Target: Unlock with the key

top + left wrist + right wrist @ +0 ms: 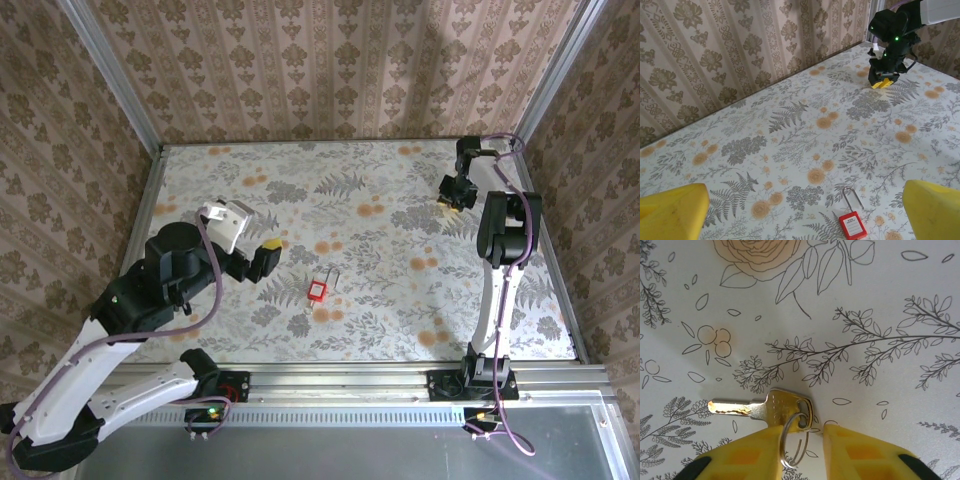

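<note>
Right gripper (pixel 802 445) cropped, key (pixel 772 407) partly hidden

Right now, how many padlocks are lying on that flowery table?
1. The red padlock lies near the table's middle, just ahead of the left gripper. I see no others.

The left arm (pixel 150 285) and right arm (pixel 490 310) are made of white links and black joints; purple cables (pixel 206 250) are routed behind the jaws, and yellow pads (pixel 865 455) are fitted at their tips.

Floral-patterned table (pixel 400 310), red padlock (pixel 317 291) lying near its middle, brass key (pixel 771 407) flat at far right
</note>
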Controlling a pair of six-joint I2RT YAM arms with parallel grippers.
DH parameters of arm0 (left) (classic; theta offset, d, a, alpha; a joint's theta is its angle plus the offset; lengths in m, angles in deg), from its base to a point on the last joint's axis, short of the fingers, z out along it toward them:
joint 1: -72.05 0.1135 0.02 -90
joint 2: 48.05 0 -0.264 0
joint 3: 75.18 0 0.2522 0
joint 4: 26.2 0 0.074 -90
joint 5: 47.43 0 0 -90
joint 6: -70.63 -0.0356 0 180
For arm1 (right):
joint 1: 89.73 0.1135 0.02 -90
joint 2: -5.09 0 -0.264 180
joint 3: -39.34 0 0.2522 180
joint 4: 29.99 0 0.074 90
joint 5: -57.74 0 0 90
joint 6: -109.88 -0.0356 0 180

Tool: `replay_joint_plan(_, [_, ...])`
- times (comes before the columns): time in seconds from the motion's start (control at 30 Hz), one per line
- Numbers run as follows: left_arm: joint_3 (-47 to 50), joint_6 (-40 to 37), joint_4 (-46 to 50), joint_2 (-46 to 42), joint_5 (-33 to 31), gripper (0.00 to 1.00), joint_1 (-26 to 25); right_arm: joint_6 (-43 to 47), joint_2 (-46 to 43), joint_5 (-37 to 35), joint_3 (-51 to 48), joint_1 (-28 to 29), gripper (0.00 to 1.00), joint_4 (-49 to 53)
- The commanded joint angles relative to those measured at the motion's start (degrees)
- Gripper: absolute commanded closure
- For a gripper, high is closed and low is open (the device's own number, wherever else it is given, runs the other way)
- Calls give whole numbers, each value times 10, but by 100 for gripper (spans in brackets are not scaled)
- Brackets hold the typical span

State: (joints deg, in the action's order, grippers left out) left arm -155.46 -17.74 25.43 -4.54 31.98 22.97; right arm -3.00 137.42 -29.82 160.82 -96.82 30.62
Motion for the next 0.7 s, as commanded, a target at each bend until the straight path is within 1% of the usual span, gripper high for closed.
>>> replay_joint_plan(0.0, [-14, -11, 4, 0, -20, 0, -5, 2, 13, -17, 12, 3, 79, 26])
replay_joint_plan(0.1, [-10, -10, 3, 2, -22, 0, -6, 2, 14, -18, 10, 3, 87, 27])
replay_joint_plan(0.17, [-8, -9, 0, 4, -23, 0, -7, 2, 14, -16, 8, 3, 88, 28])
replay_joint_plan(0.23, [-3, -8, -4, 10, -24, 0, -7, 3, 10, -13, 4, 5, 92, 27])
replay_joint_plan(0.3, [4, 0, -9, 23, -28, 0, -8, 4, 2, -14, -5, 5, 99, 28])
replay_joint_plan(0.37, [21, 17, -27, 36, -17, 0, -8, 1, -17, -9, -27, 6, 100, 15])
replay_joint_plan(0.43, [43, 48, -55, 56, 0, 0, -8, 0, -43, -3, -51, 8, 100, 1])
replay_joint_plan(0.53, [79, 111, -121, 94, 48, 0, -5, 2, -94, 12, -88, 15, 100, -19])
replay_joint_plan(0.67, [102, 205, -210, 165, 107, 0, 3, 19, -179, 51, -146, 31, 100, -41])
